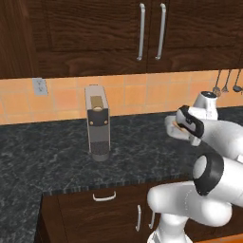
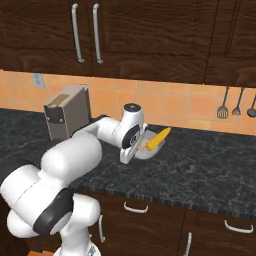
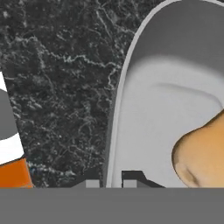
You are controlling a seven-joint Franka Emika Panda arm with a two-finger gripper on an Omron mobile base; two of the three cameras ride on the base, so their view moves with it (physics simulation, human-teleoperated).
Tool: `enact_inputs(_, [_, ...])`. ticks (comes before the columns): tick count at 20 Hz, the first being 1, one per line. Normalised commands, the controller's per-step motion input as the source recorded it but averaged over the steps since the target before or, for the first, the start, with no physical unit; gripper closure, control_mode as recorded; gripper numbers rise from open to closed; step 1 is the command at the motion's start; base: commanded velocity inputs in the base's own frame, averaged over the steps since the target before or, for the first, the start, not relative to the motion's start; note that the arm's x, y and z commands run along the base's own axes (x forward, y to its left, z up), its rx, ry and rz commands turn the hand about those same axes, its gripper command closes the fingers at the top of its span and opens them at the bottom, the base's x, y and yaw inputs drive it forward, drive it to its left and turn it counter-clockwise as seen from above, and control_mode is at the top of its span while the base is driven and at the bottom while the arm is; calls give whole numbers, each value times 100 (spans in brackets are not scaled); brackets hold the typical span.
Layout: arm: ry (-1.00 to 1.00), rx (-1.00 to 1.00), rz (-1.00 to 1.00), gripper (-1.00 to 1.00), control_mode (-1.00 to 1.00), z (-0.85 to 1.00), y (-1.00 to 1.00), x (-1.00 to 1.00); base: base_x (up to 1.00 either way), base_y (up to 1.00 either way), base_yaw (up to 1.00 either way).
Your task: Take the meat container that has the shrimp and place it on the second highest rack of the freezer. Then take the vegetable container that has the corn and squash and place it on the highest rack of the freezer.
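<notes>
The vegetable container point(image 2: 148, 152) is a pale grey bowl above the dark counter, right of the coffee machine. The yellow corn point(image 2: 158, 138) pokes over its far rim. In the hand view the tan-orange squash point(image 3: 202, 154) lies inside the container point(image 3: 153, 113). My gripper point(image 3: 109, 183) is shut on the vegetable container's rim, one fingertip on each side of the wall. In the left base view the gripper point(image 1: 176, 127) sits behind the wrist at the bowl's pale edge. The meat container, the shrimp and the freezer are out of view.
A grey coffee machine point(image 1: 97, 123) stands on the black stone counter point(image 1: 47, 152) against the orange tile wall. Dark upper cabinets with long handles point(image 2: 85, 32) hang overhead. Utensils point(image 2: 235, 105) hang at the right. Drawers point(image 2: 135, 207) sit below the counter edge.
</notes>
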Motion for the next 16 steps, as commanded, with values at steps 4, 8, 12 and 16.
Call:
enact_inputs(4, [5,-5,14,100,-100,32,100,-45,0,0,0])
enact_inputs(8, [6,-7,11,100,-100,45,95,-55,0,0,0])
enact_inputs(12, [7,-3,7,100,-100,42,52,-46,0,0,0])
enact_inputs(16, [0,0,8,100,-100,48,-3,-32,0,0,0])
